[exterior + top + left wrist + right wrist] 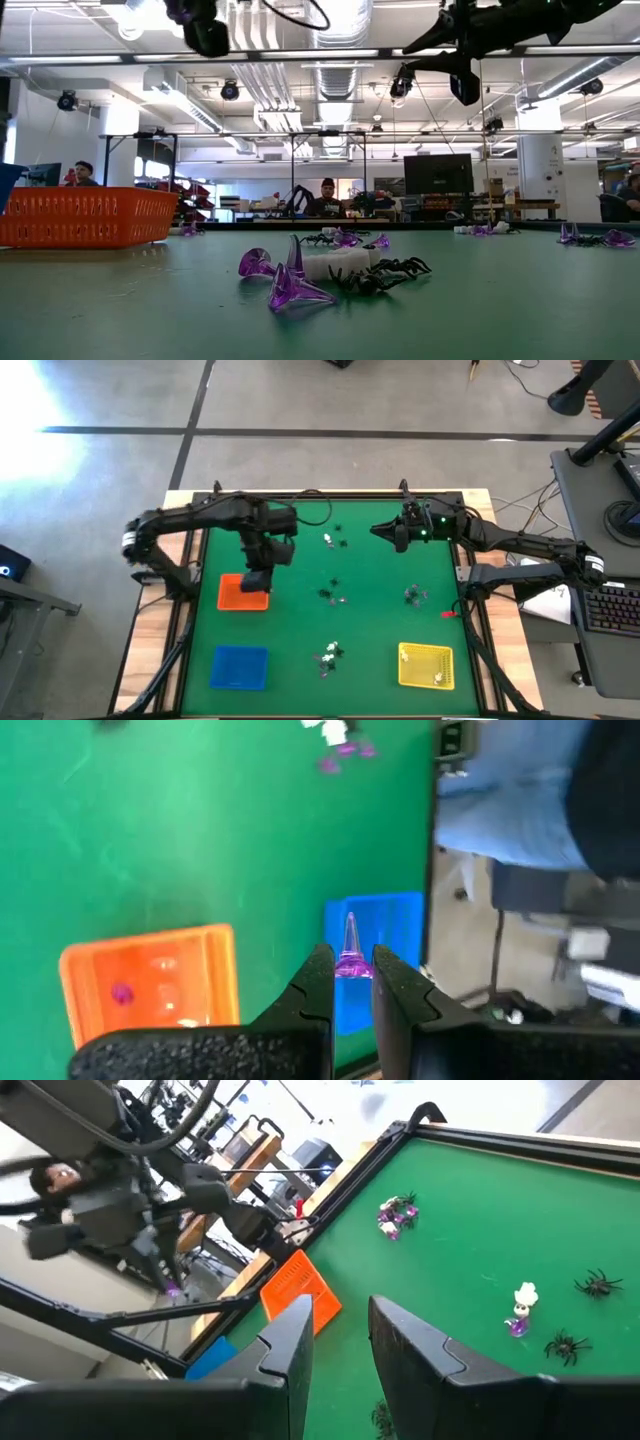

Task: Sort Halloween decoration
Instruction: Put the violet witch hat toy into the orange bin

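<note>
Item: left gripper [350,982], jaws closed narrow on one small translucent purple cone-shaped trinket [350,952], poised above the orange rectangular mesh tray [243,592] at the left side of the green desk [380,610]. Step in hand, as judged: depositing the purple piece in that tray, which already holds at least one purple piece [121,992] in the left wrist view. To do it well, centre the jaws inside the tray walls, lower close to the floor, then part them so the light trinket neither bounces out nor clings. Item: right gripper [340,1342], jaws parted with nothing between them, raised over the far right of the desk. Count: three trays, namely one orange, one blue rectangular tray [239,666], one yellow rectangular mesh tray [425,665] holding a small white piece. Loose trinkets: about five small clusters of white, black spider and purple pieces scattered on the desk [330,653]; single pieces too small to count surely.
</note>
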